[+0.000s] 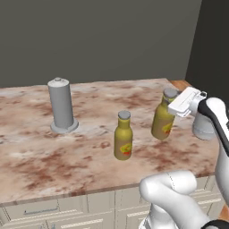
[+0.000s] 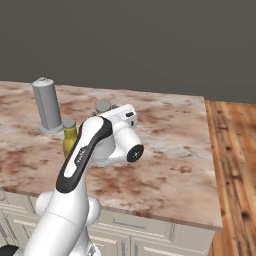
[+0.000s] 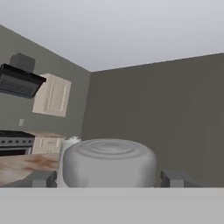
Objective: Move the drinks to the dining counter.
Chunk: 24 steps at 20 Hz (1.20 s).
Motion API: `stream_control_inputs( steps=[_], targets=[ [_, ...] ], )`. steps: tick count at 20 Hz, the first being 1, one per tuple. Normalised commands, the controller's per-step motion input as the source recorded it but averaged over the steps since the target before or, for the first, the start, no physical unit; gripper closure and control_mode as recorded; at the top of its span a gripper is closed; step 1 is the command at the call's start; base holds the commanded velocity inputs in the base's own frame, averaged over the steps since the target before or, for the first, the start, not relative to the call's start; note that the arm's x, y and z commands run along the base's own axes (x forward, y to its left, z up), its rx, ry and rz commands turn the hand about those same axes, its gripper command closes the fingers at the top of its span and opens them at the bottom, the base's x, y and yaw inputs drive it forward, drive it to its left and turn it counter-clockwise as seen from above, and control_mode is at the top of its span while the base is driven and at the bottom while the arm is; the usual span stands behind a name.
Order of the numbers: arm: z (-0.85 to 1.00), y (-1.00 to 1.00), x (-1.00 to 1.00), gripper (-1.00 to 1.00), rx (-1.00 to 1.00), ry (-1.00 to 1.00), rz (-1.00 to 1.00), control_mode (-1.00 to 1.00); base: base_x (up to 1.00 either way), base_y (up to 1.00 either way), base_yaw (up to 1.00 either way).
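- Right bottle (image 1: pixel 163 120): neck partly covered by the hand.
- Left bottle (image 2: pixel 69 136): body in full view.
- Gripper (image 3: pixel 109 178): fingertips hidden behind the hand; jaw state unreadable.

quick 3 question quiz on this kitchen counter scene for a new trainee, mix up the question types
1. True or false: both mustard-yellow bottles stand on the marble counter.
2. Multiple choice: the gripper is closest to which part of the right-hand bottle? A) base B) label C) cap
3. Fill in: left of the bottles stands a grey ____ on a round base.

Key: 1 false; 2 C; 3 cylinder.
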Motion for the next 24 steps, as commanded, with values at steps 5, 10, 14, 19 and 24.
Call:
stream_control_inputs(
  steps=[5, 10, 14, 19, 24],
  targets=[
    [-0.03, 0.05, 0.32, 1.00, 0.00, 0.09, 0.00, -1.00, 0.00, 0.00, 0.00],
    [-0.03, 0.04, 0.33, 1.00, 0.00, 0.05, 0.00, -1.00, 0.00, 0.00, 0.00],
    [-0.14, 0.05, 0.27, 1.00, 0.00, 0.00, 0.00, -1.00, 0.00, 0.00, 0.00],
    [-0.24, 0.01, 0.21, 1.00, 0.00, 0.00, 0.00, -1.00, 0.00, 0.00, 0.00],
    [-0.25, 0.00, 0.21, 1.00, 0.00, 0.00, 0.00, -1.00, 0.00, 0.00, 0.00]
  ],
)
